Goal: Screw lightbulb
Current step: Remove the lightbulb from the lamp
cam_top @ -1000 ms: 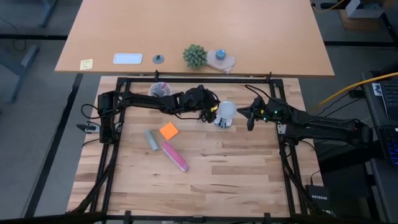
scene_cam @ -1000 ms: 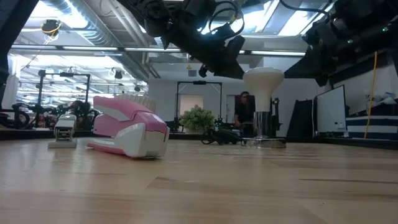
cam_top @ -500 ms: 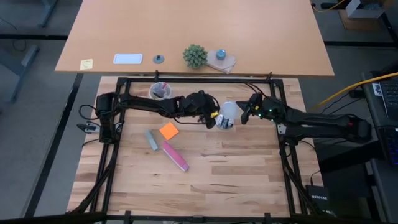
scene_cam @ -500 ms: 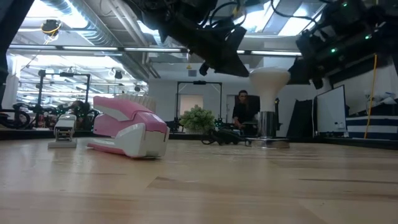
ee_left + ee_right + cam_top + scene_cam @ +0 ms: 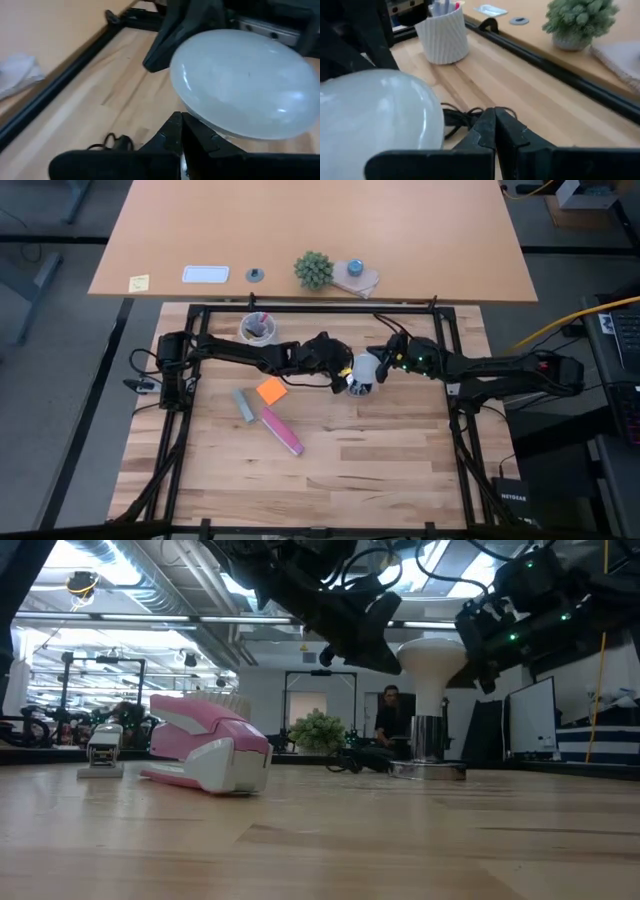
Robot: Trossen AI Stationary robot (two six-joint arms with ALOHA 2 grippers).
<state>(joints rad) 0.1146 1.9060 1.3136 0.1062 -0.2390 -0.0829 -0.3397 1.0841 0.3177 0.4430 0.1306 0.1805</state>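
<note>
Since a second ago my right tool (image 5: 383, 367) has only shifted around close by the bulb's side and now sits right against the bulb (image 5: 364, 368). The socket has slid slightly along the bench with the bulb. From the right wrist the frosted dome (image 5: 375, 120) fills the near side, just beside that arm's dark fingers, but I cannot tell whether they are apart or together. My left tool (image 5: 345, 370) is on the opposite side of the bulb, just as close. In the left wrist view the dome (image 5: 240, 82) looms directly past its fingers, and again I cannot tell their state.

The bulb stands upright in the low view (image 5: 432, 660), its neck going down into the shiny socket (image 5: 428, 755), which rests on the bench (image 5: 340, 470) with a black cord (image 5: 358, 762) trailing away.

Further out on the bench lie an orange pad (image 5: 271, 390), a grey block (image 5: 244, 406) and a pink stapler (image 5: 281, 431). The white cup (image 5: 258, 329) with pens stands near the back rail. On the desk beyond sits a small green plant (image 5: 313, 270).
</note>
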